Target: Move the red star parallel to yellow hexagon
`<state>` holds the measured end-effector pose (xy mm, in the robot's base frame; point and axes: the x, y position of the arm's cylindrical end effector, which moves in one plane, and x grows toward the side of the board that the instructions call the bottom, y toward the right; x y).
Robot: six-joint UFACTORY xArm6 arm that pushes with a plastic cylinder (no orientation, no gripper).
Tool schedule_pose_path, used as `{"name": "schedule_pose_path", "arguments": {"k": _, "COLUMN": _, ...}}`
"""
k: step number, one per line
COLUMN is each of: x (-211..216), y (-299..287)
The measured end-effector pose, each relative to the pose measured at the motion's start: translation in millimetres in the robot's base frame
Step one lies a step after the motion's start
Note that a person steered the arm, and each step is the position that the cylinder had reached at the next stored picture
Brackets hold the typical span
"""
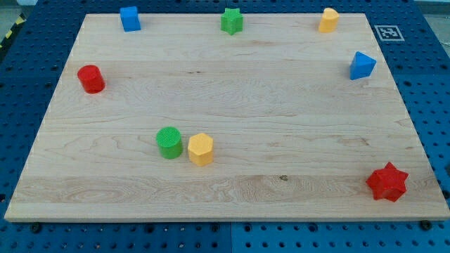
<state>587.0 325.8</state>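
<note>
The red star (pixel 387 182) lies near the wooden board's (pixel 281 98) bottom right corner. The yellow hexagon (pixel 200 149) stands left of the board's middle, low down, touching or almost touching a green cylinder (pixel 169 142) on its left. The star is far to the right of the hexagon and a little lower in the view. My tip and the rod do not show anywhere in the view.
A red cylinder (pixel 91 79) stands at the left edge. Along the top edge are a blue cube (pixel 129 18), a green star (pixel 231 20) and a yellow block (pixel 328 20). A blue triangular block (pixel 362 65) stands at the right edge.
</note>
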Motion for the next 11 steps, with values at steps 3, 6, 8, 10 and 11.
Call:
{"name": "schedule_pose_path", "arguments": {"k": 3, "x": 17.3, "y": -97.7}}
{"name": "schedule_pose_path", "arguments": {"k": 6, "x": -16.5, "y": -120.2}}
{"name": "schedule_pose_path", "arguments": {"k": 8, "x": -12.2, "y": -155.8}}
{"name": "schedule_pose_path", "arguments": {"k": 10, "x": -15.2, "y": -225.1}}
{"name": "schedule_pose_path", "arguments": {"k": 11, "x": -32.3, "y": -263.6}}
